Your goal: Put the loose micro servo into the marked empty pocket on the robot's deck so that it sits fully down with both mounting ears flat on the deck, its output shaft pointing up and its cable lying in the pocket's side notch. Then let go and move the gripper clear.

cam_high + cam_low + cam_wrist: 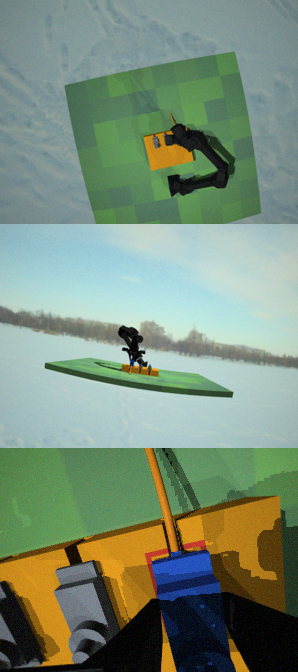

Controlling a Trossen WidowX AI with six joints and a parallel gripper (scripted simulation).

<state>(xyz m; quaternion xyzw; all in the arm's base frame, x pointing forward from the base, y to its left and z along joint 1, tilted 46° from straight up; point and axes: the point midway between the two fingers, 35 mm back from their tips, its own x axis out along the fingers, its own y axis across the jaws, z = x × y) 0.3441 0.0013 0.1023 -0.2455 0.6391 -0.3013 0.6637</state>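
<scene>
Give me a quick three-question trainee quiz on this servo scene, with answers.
1. Multiple choice: What color is the servo held by the gripper? A) gray B) blue C) white

2. True or false: The gripper has let go of the servo.

3. Fill in the blank: The marking partly showing around that servo on the orange deck is ____.

Key: 1. B; 2. False; 3. red
</scene>
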